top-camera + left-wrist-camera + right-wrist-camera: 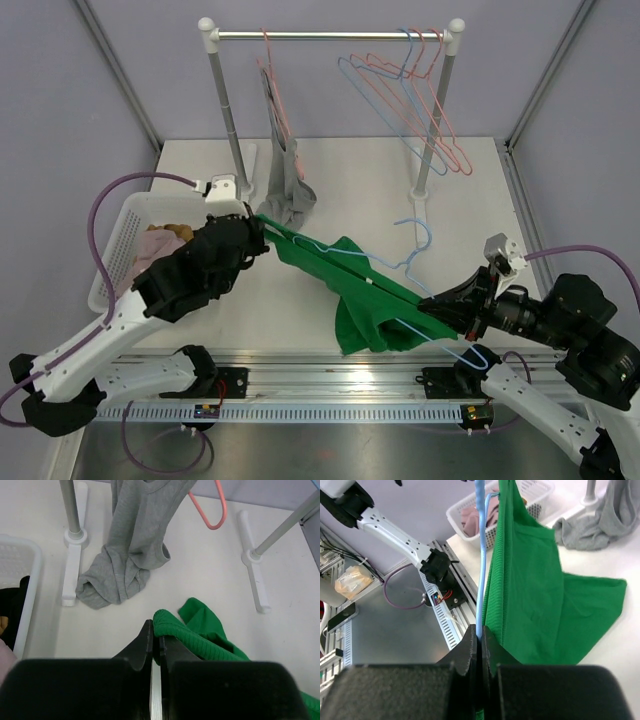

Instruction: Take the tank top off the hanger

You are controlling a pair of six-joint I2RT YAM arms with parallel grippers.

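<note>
At the far left of the counter, we see a white basket with pink and brown cloth inside. Just right of it the left arm reaches in from the near edge. Its pincer has both fingers pressed together on a ribbed edge of the green tank top. Behind that grip, a white clothes rack stands at the back of the counter. A gray garment hangs from a pink hanger on its bar, with its lower end bunched on the counter by the rack's left foot. The tank top fills the middle, stretched on a slant from the left pincer down towards the right one. Most of its cloth sags in folds near the front edge of the counter. A blue hanger is threaded through it, its wire showing along the green fabric and its hook poking out above. Farther right, several bare pink and blue hangers dangle from the bar. At the right, the right pincer is closed tight on the blue hanger's wire, with green cloth lying against the fingers.
</note>
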